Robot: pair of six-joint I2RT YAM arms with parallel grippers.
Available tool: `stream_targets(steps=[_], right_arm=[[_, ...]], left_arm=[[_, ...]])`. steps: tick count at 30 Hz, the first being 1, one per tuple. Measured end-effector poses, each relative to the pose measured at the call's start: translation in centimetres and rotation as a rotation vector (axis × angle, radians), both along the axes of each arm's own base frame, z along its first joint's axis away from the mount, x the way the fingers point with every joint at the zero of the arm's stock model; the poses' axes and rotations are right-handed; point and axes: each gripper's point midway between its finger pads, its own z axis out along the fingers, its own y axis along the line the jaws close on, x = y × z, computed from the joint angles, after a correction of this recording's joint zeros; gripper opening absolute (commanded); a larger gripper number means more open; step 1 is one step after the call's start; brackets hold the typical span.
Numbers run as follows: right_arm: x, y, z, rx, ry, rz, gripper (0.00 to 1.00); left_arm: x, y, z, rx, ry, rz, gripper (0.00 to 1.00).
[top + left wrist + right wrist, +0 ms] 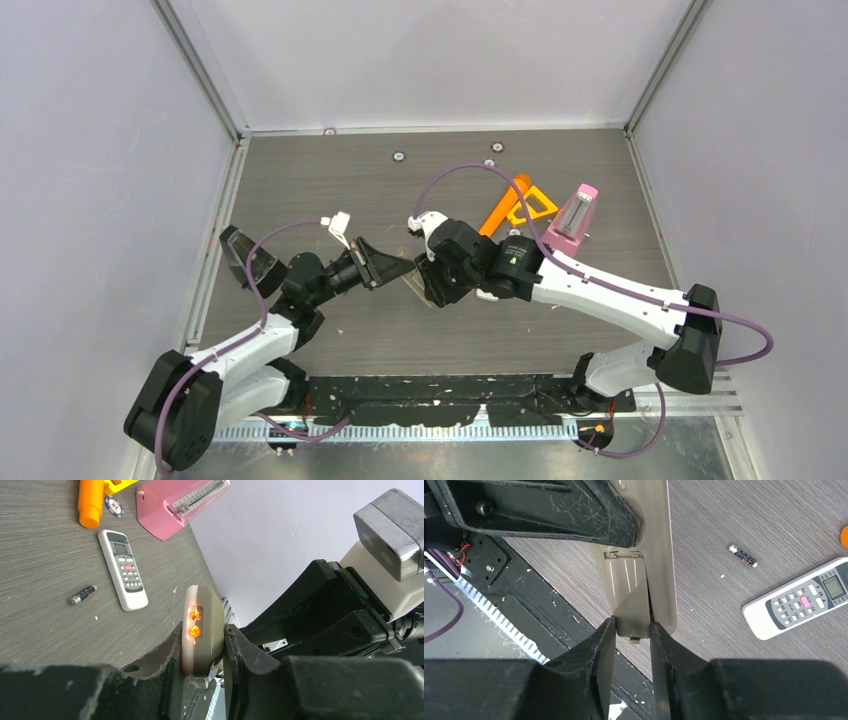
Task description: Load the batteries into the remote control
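A beige remote control [202,625] hangs above the table, held between both arms. My left gripper [204,641] is shut on its body near the end with two orange lights. My right gripper [631,627] is shut on the remote's battery cover [626,592], a beige flap standing off the remote's back [659,555]. In the top view the two grippers meet mid-table, left gripper [398,268] against right gripper [432,283]. One dark battery [743,555] with silvery ends lies on the table; in the left wrist view this battery [82,594] lies beside a white remote [122,570].
The white remote [799,600] lies flat, buttons up. Behind it stand an orange tool [91,502], a poker chip [114,506] and a pink wedge-shaped device [180,502]. A yellow triangle [535,207] lies at the back. A black strip [440,400] runs along the near edge.
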Motion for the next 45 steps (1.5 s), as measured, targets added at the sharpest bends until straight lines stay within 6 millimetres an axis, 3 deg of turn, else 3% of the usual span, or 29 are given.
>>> stream_targets(steps=[21, 45], right_arm=[[0.42, 0.44, -0.71, -0.037, 0.009, -0.006, 0.3], [0.28, 0.71, -1.02, -0.039, 0.038, -0.024, 0.59]], left_arm=[[0.04, -0.04, -0.54, 0.019, 0.008, 0.006, 0.0], [0.03, -0.04, -0.77, 0.012, 0.059, 0.015, 0.0]])
